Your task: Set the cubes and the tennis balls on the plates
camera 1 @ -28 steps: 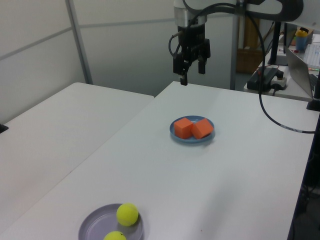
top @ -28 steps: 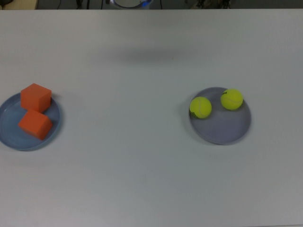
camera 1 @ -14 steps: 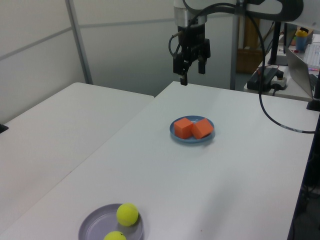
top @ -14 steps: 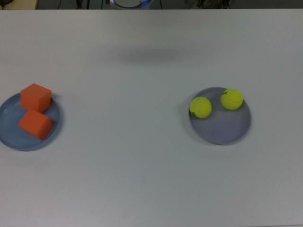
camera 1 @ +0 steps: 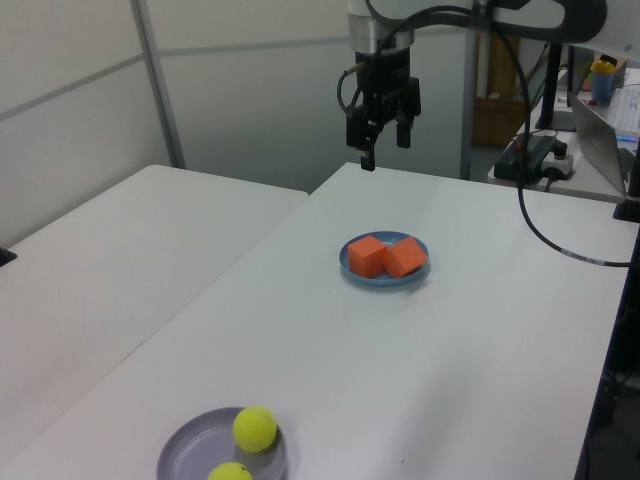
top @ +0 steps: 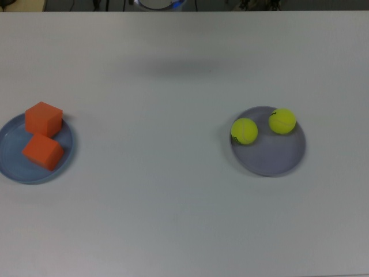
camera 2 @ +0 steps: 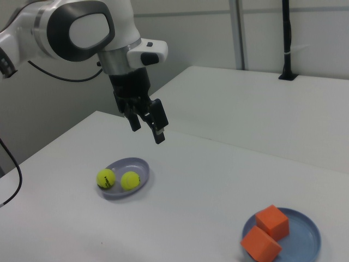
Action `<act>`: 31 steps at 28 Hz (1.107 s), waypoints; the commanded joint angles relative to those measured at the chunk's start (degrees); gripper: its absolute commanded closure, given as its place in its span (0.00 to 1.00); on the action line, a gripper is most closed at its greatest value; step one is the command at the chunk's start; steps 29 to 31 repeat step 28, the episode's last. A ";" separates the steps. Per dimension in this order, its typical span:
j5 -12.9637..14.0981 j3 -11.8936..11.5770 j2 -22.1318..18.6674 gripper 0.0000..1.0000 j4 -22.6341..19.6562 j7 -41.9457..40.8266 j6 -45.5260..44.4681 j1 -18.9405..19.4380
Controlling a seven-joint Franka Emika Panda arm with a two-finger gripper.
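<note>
Two orange cubes (top: 43, 119) (top: 42, 151) rest side by side on the light blue plate (top: 11, 164) at the top view's left. They also show on the blue plate (camera 1: 353, 271) in the left view, cubes (camera 1: 367, 256) (camera 1: 405, 257), and on the plate (camera 2: 305, 233) in the right view, cubes (camera 2: 272, 220) (camera 2: 261, 244). Two yellow-green tennis balls (top: 244, 131) (top: 282, 121) lie on the lavender plate (top: 271, 156). My gripper (camera 2: 146, 124) hangs open and empty high above the table, well away from both plates; it is out of the top view. In the left view the gripper (camera 1: 382, 140) is above the table's far end.
A second white table (camera 1: 100, 250) adjoins on the left view's left. A laptop and cables (camera 1: 600, 120) sit on a desk at the left view's far right. A black cable (camera 1: 545, 235) droops from the arm over the table.
</note>
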 commanded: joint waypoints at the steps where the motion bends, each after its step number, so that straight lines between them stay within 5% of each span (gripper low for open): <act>1: 0.02 -0.52 -0.85 0.00 -0.70 -1.25 0.87 0.40; 31: -0.24 -1.04 -0.85 0.00 -0.61 -2.57 0.96 -0.04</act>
